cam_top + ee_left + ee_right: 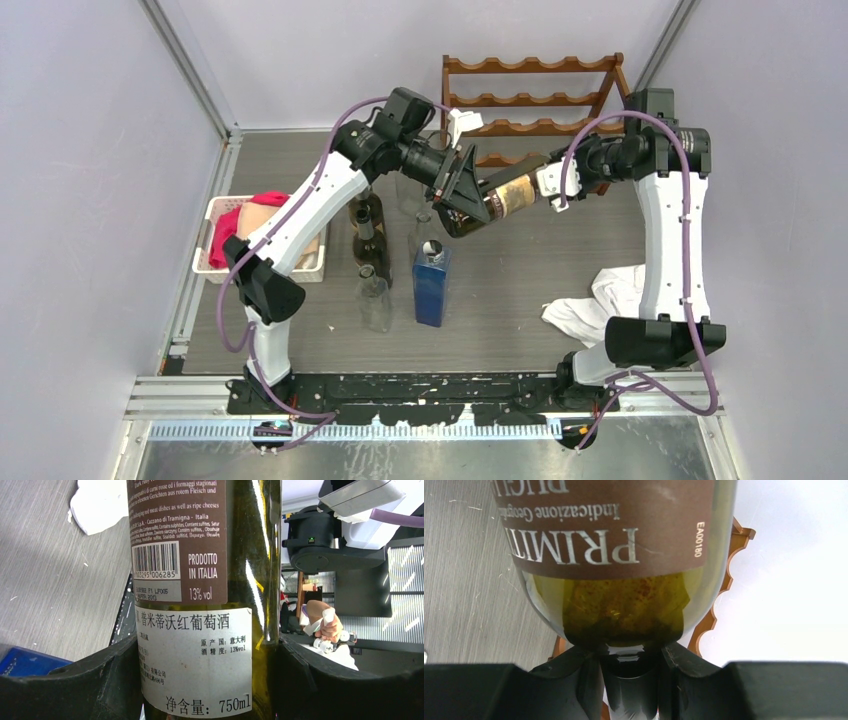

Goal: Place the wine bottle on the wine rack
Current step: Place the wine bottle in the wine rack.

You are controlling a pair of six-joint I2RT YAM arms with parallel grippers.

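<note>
Top external view: a dark green glass wine bottle (505, 197) with a brown label is held tilted in the air between both arms, over the far half of the table. It is just in front of the reddish-brown wooden wine rack (530, 97) with scalloped rails, which stands at the far edge. The bottle's lower body is clamped by the left gripper (465, 190), whose black fingers (100, 680) are pressed against either side of the glass. The neck is pinched by the right gripper (553, 180). A blue rectangular bottle (432, 285) is seen upright near the table's middle, and a crumpled white cloth (600, 300) lies toward the right edge.
</note>
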